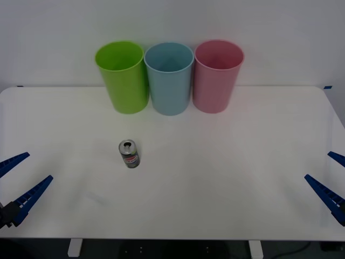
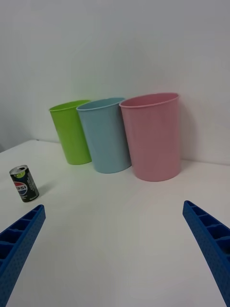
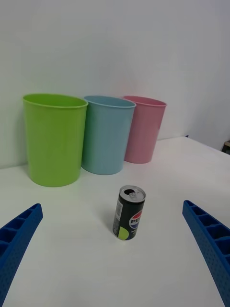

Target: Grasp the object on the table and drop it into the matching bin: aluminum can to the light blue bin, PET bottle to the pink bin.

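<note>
A small dark aluminum can [image 1: 129, 154] with a silver top and a red and white label stands upright on the white table [image 1: 215, 178], left of centre. It also appears upright in the left wrist view as the can [image 3: 128, 212] and in the right wrist view as the can [image 2: 24, 183]. At the back stand the light blue bin [image 1: 169, 78] and, to its right, the pink bin [image 1: 216, 75]. My left gripper [image 1: 19, 181] is open at the table's left edge, well short of the can. My right gripper [image 1: 333, 181] is open at the right edge, far from it.
A lime green bin [image 1: 123, 76] stands left of the light blue bin, touching it. All three bins line the table's far edge against a white wall. Bare tabletop surrounds the can on every side.
</note>
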Robot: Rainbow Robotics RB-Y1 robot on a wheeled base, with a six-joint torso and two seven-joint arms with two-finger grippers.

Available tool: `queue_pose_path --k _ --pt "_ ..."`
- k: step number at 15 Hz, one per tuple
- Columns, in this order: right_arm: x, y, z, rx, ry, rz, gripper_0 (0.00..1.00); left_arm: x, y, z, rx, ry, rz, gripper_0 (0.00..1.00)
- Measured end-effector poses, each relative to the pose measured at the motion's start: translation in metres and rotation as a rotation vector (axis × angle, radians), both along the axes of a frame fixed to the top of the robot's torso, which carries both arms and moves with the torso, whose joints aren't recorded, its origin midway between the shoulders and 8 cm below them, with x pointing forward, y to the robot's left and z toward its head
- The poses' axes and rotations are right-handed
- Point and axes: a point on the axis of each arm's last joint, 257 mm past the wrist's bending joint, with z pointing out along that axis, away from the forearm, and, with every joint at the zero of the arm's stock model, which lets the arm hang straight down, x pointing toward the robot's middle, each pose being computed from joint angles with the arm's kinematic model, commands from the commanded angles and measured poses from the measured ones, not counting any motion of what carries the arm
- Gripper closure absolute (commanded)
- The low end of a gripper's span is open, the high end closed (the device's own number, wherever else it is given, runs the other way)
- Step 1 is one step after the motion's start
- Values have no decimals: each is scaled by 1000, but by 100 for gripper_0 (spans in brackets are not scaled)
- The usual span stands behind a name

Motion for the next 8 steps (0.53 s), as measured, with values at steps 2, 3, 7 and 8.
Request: queue_pose_path --k 2,3,7,8 --pt "0 0 0 0 0 0 0 0 0 0 0 0 0 0" --pt "0 0 0 0 0 0 0 -2 1 -5 -5 12 7 0" --pt "0 0 0 0 0 0 0 -8 5 -17 -9 43 17 0" --pt "0 0 0 0 0 0 0 -8 4 -19 -10 46 18 0"
